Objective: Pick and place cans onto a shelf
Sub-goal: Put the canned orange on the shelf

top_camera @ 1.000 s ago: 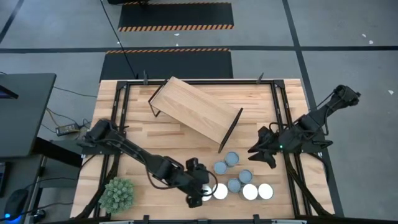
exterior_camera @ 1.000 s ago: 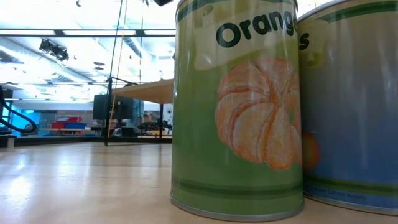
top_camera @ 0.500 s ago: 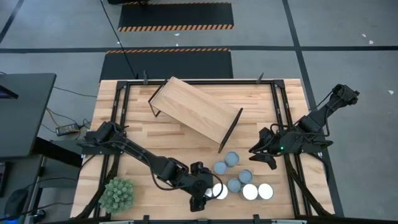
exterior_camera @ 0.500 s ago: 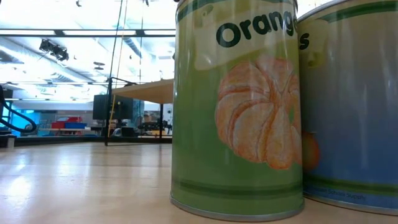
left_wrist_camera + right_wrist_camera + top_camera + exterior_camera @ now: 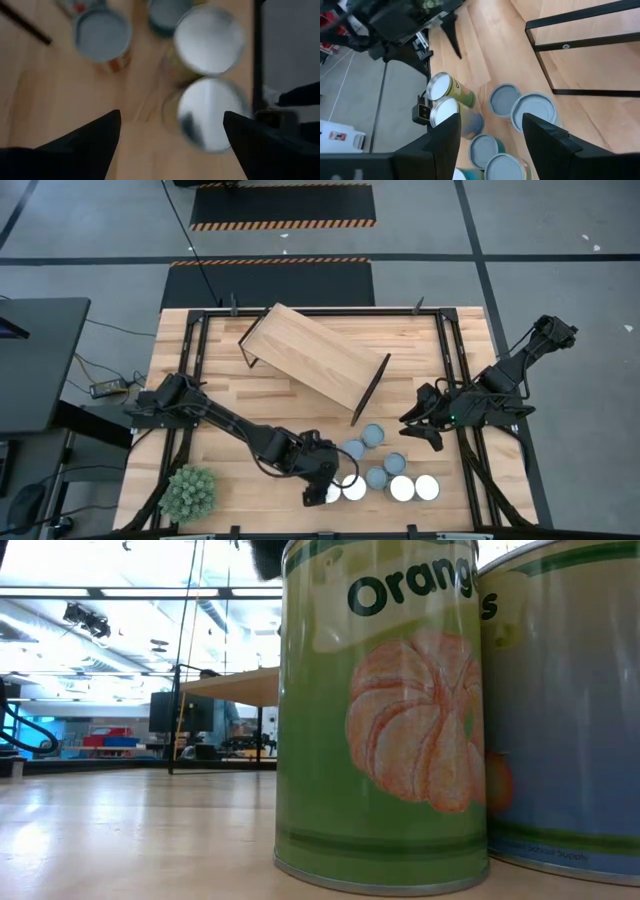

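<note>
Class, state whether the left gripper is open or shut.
Open: left gripper fingers spread wide above a silver-topped can, not touching it.

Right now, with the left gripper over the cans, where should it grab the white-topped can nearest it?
Grip the white-topped can across its round sides, coming straight down. It stands upright, and the open left gripper is still above it, a little off-centre; a neighbouring can crowds one side.

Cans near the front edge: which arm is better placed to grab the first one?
Left. The left gripper hovers open right over the cans, one silver top between its fingers in its wrist view. The right gripper waits open beside the cluster.
</note>
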